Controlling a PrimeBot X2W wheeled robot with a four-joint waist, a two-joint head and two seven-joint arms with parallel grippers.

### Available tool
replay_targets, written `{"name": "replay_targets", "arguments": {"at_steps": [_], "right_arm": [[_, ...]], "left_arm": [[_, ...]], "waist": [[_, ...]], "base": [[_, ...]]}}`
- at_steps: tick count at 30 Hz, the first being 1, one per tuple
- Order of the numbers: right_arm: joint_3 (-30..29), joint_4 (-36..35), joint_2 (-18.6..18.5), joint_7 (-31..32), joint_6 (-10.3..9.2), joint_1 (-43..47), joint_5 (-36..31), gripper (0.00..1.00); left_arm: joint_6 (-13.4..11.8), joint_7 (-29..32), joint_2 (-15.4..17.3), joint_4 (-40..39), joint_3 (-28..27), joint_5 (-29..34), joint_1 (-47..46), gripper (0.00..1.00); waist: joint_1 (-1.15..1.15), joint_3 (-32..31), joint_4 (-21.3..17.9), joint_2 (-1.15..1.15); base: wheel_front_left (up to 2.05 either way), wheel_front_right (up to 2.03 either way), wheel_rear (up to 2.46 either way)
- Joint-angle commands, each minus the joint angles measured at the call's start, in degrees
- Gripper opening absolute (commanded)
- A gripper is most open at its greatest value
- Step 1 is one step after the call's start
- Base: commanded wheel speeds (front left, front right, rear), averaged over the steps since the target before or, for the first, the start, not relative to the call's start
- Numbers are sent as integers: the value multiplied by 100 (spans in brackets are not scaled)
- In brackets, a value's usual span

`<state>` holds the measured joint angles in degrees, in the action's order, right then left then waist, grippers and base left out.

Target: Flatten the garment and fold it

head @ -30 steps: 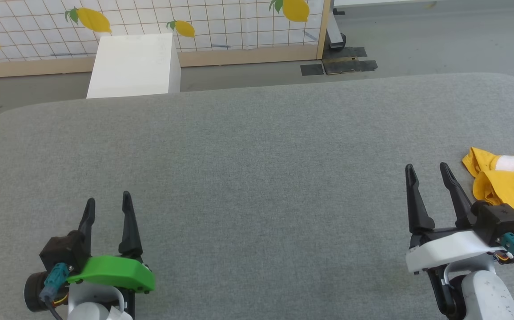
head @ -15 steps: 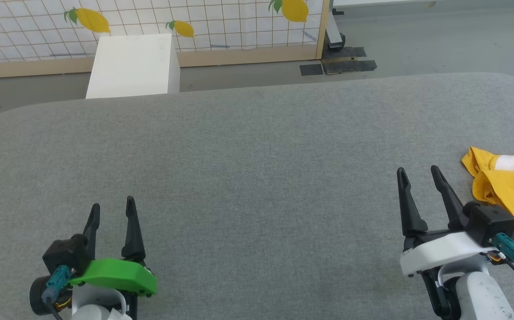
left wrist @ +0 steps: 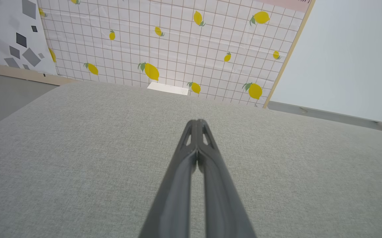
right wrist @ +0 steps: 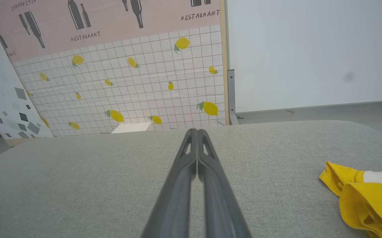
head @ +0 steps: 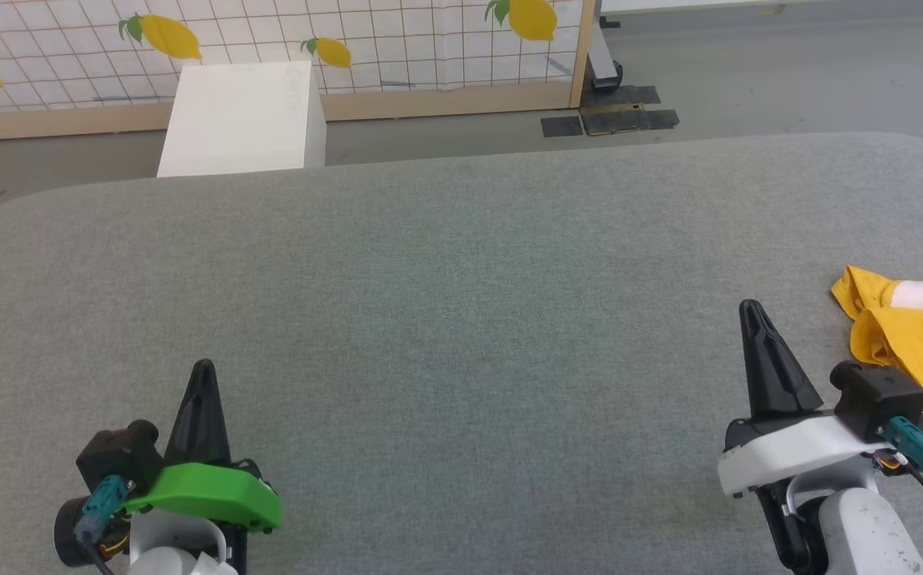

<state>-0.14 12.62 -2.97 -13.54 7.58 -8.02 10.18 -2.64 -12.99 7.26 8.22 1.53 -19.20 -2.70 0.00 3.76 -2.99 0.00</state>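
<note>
Both my claws are clenched and empty: my left claw [head: 203, 369] and my right claw [head: 751, 310] hold nothing. The garment [head: 921, 343] lies crumpled on the grey tabletop [head: 461, 303]. My right claw is just beside the garment, at its left side; my left claw is well apart from it. I think that if I reach with clenched fingers, I only push the cloth away, and it can slide off.

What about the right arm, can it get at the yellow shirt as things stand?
Probably yes: the garment lies bunched beside the right gripper, nothing between them, but its shut jaws must open first.
</note>
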Motion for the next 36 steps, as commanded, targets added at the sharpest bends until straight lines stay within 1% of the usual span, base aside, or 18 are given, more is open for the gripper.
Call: {"name": "replay_targets", "arguments": {"at_steps": [1,36], "right_arm": [[1,-42,1,45,0,32,-37,0],[4,-393,4,422,-3,253,-319,0]], "left_arm": [[10,33,-15,-27,-5,65,11,0],[83,397,-137,-256,-48,599,85,0]], "waist": [[0,-5,4,0],[0,-112,89,0]], "base": [[0,0,0],[0,0,0]]}}
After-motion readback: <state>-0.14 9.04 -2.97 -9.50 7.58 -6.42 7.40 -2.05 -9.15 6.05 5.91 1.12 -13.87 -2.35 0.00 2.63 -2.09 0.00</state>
